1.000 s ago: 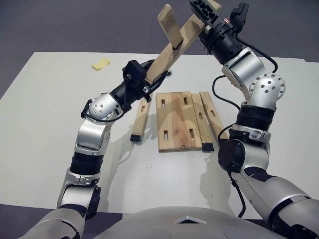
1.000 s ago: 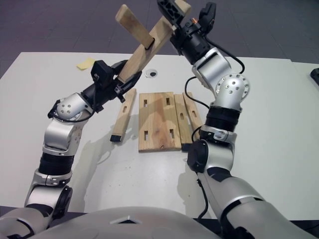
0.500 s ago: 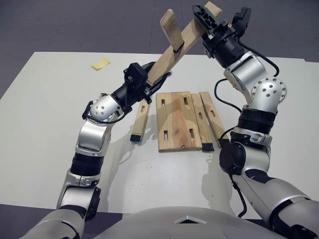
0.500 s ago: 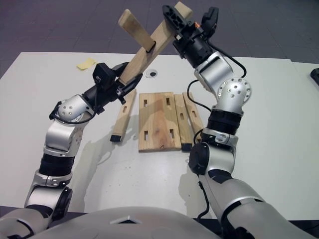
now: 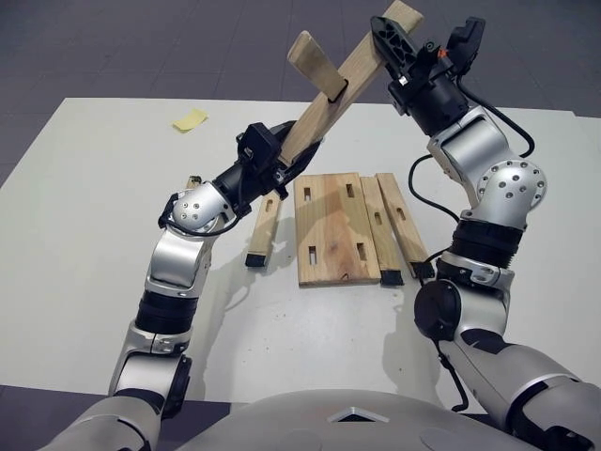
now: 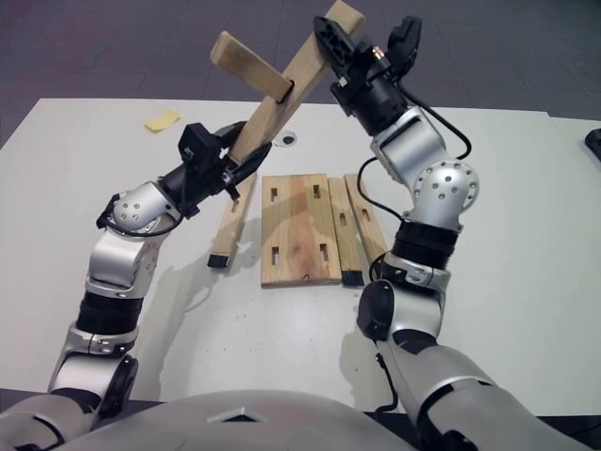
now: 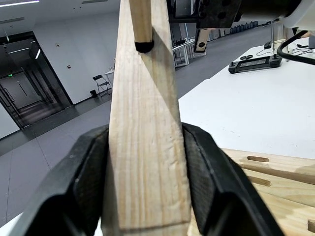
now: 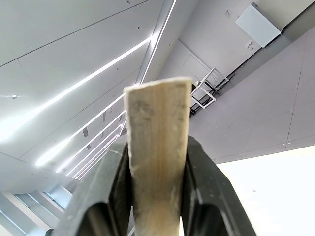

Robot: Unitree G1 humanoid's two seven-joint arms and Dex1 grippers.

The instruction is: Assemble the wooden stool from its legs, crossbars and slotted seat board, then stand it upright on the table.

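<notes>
Leg (image 5: pixel 331 98) held aloft, tilted: left gripper (image 7: pixel 145 162) clamped on lower end, right gripper (image 8: pixel 156 184) on top, likely steadying socketed crossbar (image 5: pixel 314 62).

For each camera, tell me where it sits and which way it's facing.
Head eyes: on the head, facing forward and down at the table and seat board; both arms show.
Left wrist: looks along the leg toward the room; left gripper clamps it.
Right wrist: faces the ceiling; right gripper clamps the leg's end.
All share the leg.

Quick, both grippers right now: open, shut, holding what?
Left gripper: shut on the lower end of the wooden leg.
Right gripper: shut on that leg's upper end.
</notes>
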